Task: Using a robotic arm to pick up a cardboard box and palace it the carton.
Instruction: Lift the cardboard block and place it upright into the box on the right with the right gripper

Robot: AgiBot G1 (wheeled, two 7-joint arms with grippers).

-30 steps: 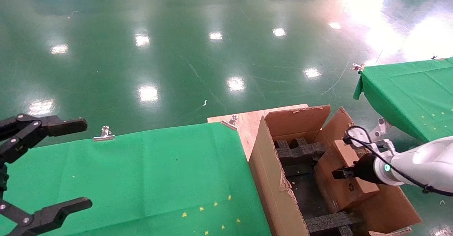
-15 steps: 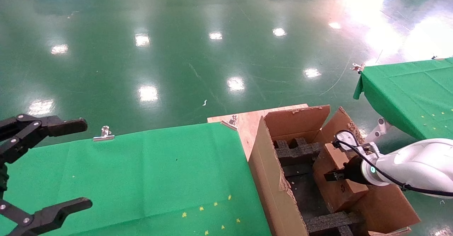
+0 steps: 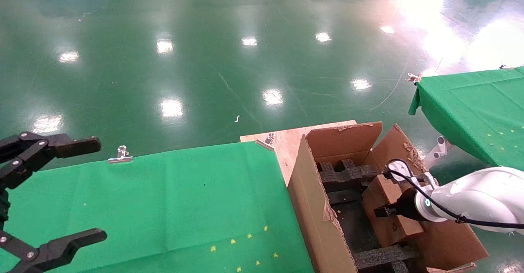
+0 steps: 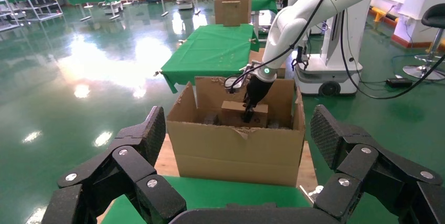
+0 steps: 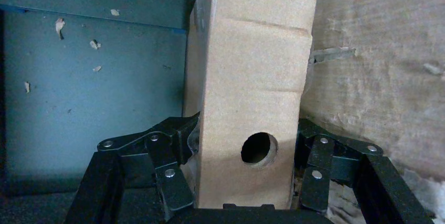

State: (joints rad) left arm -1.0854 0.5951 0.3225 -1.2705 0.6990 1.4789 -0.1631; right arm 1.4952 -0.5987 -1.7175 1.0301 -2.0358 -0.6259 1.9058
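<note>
Right wrist view shows the right gripper (image 5: 246,182) clamped on the narrow, holed side of the cardboard box (image 5: 254,93). Since a second ago the box (image 3: 389,207) has sunk lower into the carton (image 3: 315,207), against its right wall. Left gripper (image 3: 49,191) hangs spread wide over the green table (image 3: 163,199)

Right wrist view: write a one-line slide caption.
Right gripper clamps the cardboard box on both broad faces, a round hole in its narrow side, beside the carton wall.
</note>
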